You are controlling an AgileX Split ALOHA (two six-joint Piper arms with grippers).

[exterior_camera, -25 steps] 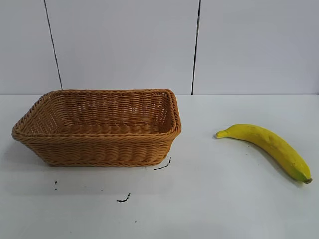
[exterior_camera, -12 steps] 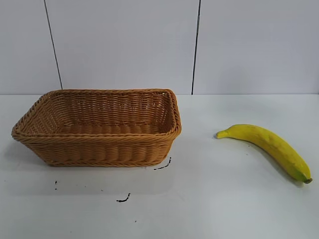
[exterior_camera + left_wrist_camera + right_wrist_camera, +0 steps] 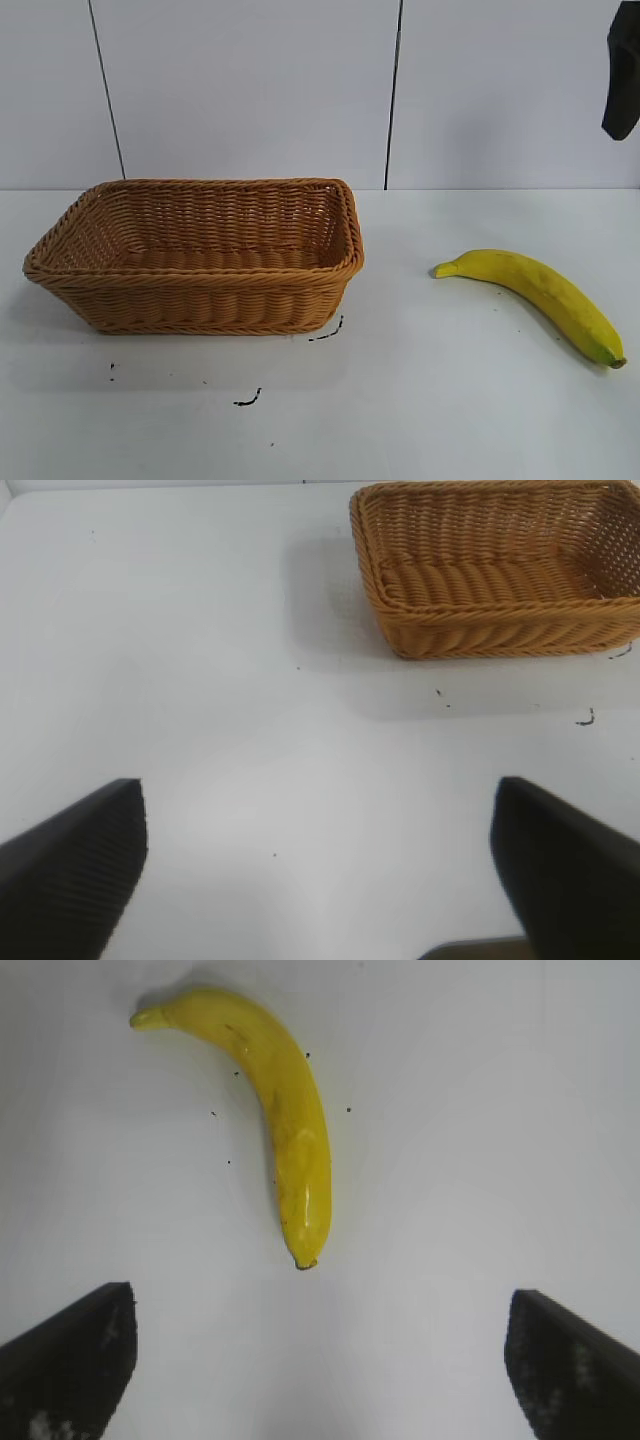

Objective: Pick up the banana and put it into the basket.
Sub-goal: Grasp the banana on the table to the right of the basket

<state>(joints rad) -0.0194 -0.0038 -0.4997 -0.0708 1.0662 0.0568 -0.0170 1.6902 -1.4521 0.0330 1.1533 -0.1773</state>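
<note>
The yellow banana [image 3: 540,295] lies on the white table at the right, stem toward the basket; it also shows in the right wrist view [image 3: 280,1120]. The tan wicker basket [image 3: 200,300] stands empty at the left and shows in the left wrist view [image 3: 480,620]. My right gripper [image 3: 320,1360] is open and empty, high above the table short of the banana's dark tip; one dark finger [image 3: 622,80] shows at the exterior view's top right edge. My left gripper [image 3: 320,870] is open and empty over bare table, well away from the basket.
The white table [image 3: 420,400] carries a few small black marks [image 3: 248,400] in front of the basket. A pale panelled wall [image 3: 250,90] stands behind the table.
A dark finger of my right gripper has come into the exterior view at the top right edge. The banana and basket have not moved.
</note>
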